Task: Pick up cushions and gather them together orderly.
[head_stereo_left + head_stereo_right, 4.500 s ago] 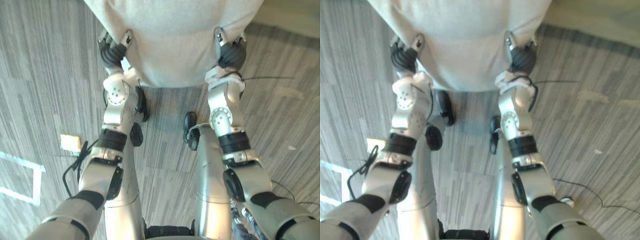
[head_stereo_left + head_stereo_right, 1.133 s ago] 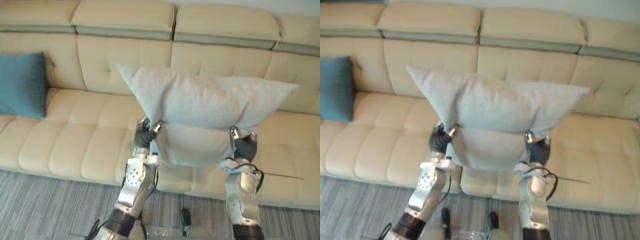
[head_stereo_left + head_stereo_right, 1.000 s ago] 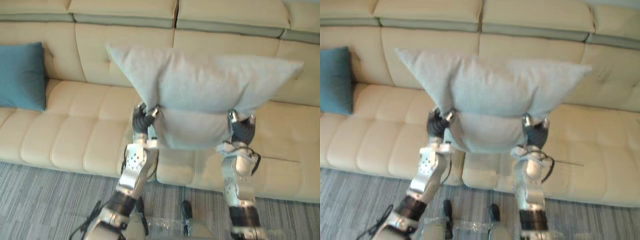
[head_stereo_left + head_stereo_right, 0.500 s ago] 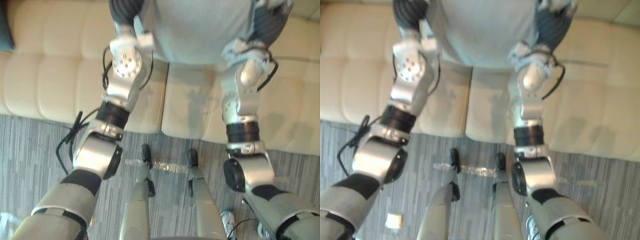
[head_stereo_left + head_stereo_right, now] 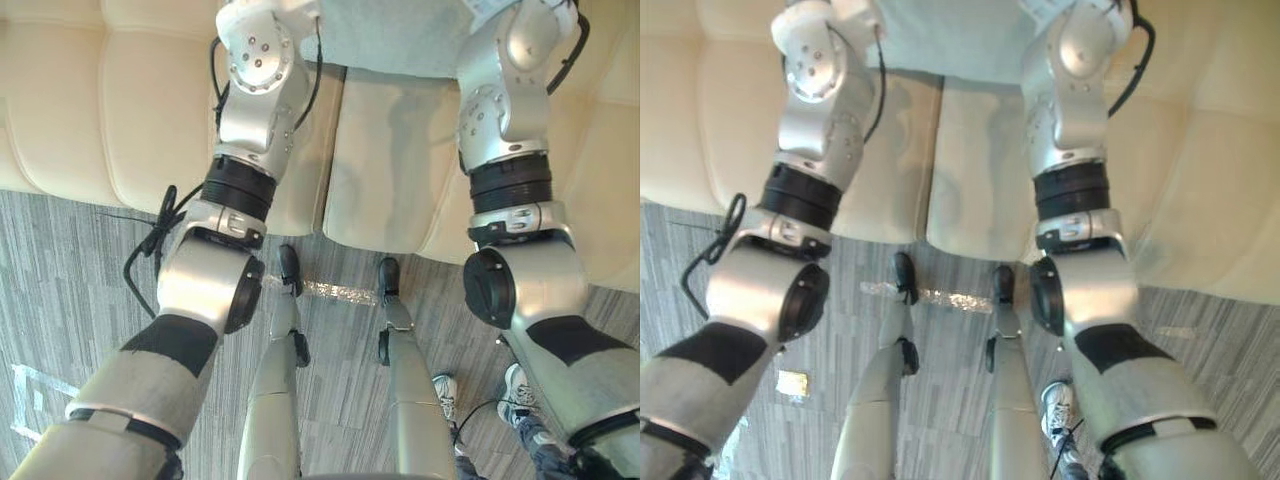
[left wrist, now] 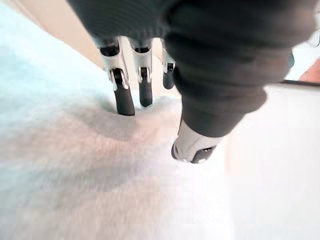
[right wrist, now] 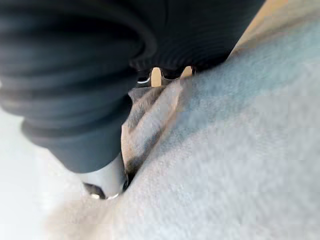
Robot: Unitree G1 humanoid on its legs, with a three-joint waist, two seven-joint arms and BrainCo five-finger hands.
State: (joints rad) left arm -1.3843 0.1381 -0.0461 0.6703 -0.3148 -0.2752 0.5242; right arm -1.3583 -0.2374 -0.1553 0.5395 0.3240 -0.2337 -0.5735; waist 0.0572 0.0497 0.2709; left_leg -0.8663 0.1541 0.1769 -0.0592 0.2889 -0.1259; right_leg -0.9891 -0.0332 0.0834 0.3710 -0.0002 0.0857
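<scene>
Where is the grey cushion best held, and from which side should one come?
Grip the cushion at both sides, one robot hand from each side. It is wide and soft: the left robot hand and right robot hand each pinch its cloth there.

You see the bottom of a grey cushion [image 5: 400, 35] up at the top edge, over the seat of the cream sofa [image 5: 90, 120]. Below is the stripy grey floor [image 5: 70, 290], with a person's shoes [image 5: 515, 385] at the right side.
</scene>
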